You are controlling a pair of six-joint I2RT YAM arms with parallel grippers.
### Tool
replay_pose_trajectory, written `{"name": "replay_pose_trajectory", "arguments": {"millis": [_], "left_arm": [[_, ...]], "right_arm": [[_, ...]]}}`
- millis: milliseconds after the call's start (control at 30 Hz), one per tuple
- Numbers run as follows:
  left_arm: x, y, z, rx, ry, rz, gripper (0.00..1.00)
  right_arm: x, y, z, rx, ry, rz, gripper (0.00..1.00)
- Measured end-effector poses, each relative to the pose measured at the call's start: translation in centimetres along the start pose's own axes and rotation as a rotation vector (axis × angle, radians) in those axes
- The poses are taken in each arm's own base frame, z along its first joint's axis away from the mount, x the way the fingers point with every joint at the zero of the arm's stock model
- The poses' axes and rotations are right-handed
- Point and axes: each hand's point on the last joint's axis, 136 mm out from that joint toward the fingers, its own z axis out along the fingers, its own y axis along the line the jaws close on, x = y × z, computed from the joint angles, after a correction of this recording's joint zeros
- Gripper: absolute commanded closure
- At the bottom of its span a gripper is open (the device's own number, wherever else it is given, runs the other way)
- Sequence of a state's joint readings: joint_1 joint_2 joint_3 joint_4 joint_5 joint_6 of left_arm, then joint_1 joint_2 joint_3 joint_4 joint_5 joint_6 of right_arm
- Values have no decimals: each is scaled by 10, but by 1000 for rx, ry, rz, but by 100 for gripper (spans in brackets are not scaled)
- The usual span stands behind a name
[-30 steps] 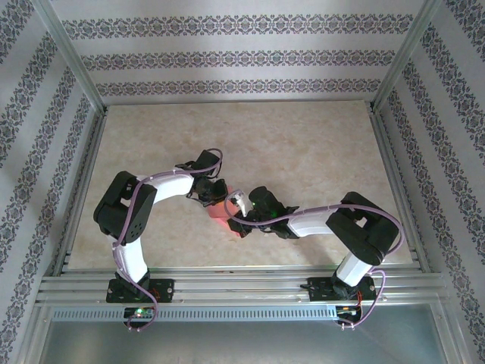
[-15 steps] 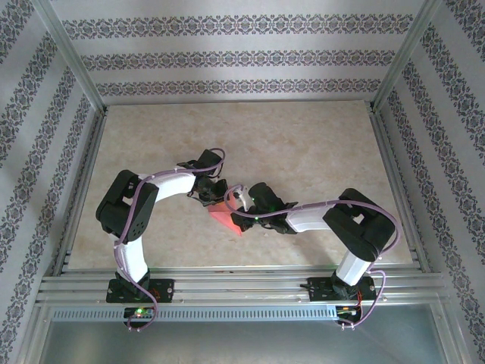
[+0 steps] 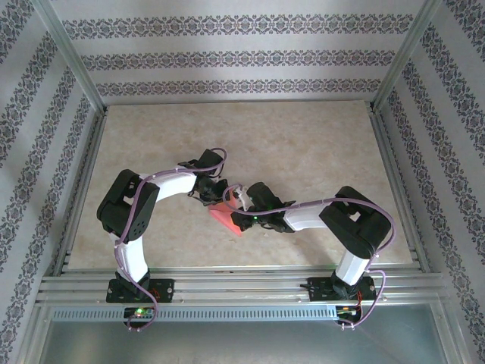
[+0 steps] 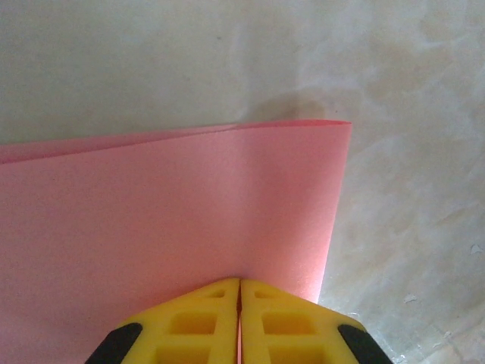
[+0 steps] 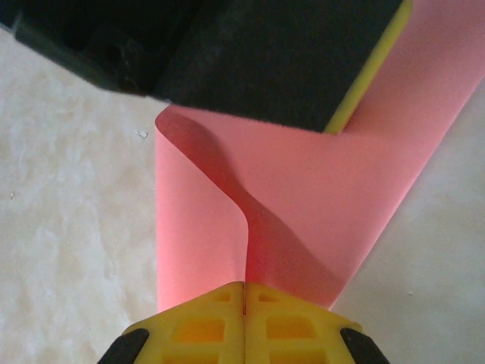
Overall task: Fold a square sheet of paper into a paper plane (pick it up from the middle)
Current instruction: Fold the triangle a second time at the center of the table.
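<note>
Left hand and right hand, two in all, are each clenched on the single square sheet of paper, pinching it at opposite ends. Doubled over into a loose pink band with a soft curl rather than a sharp crease, the sheet sits between them near the middle of the counter. From above, its long axis runs diagonally from far-left to near-right, its free corner pointing toward the counter's near edge.

Bright diffuse light; the square sheet of paper shadows itself softly; close foreground blurs.
</note>
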State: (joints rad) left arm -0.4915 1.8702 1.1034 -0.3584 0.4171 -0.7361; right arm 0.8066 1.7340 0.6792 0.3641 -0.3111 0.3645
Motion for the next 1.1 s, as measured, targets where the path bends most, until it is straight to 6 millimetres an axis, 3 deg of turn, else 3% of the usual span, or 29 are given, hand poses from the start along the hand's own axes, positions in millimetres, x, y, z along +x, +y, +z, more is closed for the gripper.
{"name": "replay_pose_trajectory", "arguments": {"millis": [900,1100], "left_arm": [[1,-2,1,0,2,6,91],[1,-2,1,0,2,3,89]], "right_arm": [[3,-2,6,8,30,17,92],[2,-2,6,8,32,19,97]]}}
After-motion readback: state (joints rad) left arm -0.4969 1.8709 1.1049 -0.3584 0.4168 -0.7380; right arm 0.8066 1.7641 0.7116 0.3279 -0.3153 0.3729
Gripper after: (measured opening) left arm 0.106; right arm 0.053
